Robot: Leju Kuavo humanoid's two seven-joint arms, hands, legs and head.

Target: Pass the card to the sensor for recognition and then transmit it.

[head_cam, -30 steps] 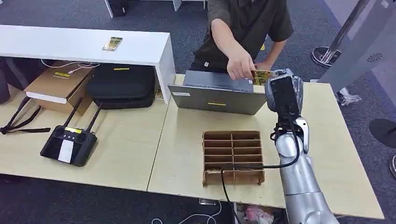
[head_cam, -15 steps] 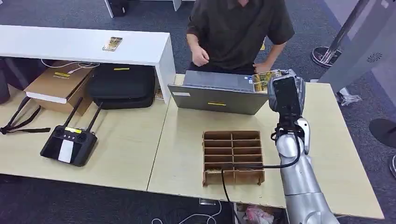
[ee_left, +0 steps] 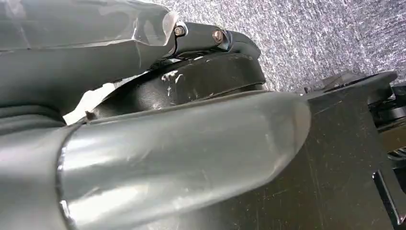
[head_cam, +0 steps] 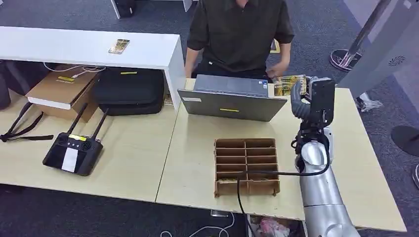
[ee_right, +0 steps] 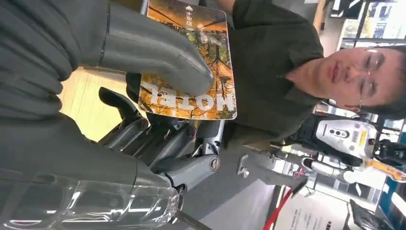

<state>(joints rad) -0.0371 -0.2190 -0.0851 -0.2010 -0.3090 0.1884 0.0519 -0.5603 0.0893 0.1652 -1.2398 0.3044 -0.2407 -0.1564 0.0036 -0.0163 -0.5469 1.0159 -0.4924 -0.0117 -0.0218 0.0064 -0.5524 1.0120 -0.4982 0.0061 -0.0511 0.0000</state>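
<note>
Orange and yellow print covers the card (ee_right: 191, 62), which the right robot hand (head_cam: 309, 96) pinches between its thick grey thumb and the darker fingers (ee_right: 158, 136) beneath it. From the head view, the card (head_cam: 288, 84) is raised above the far right part of the table (head_cam: 197, 168), just beside the right edge of the grey laptop (head_cam: 232, 98), and it appears tilted, though its exact angle is hard to judge. A person (head_cam: 239, 32) in a dark shirt stands just behind the laptop, facing the robot. Near the table's front edge sits a brown cardboard divider tray (head_cam: 247, 165) with a black cable (head_cam: 269, 174) crossing it. The left robot hand (ee_left: 182, 158) appears close up against a grey carpeted floor (ee_left: 325, 33); whether its fingers are curled or spread cannot be told. A black remote controller (head_cam: 73, 150) lies on the left table, well apart from the card.
</note>
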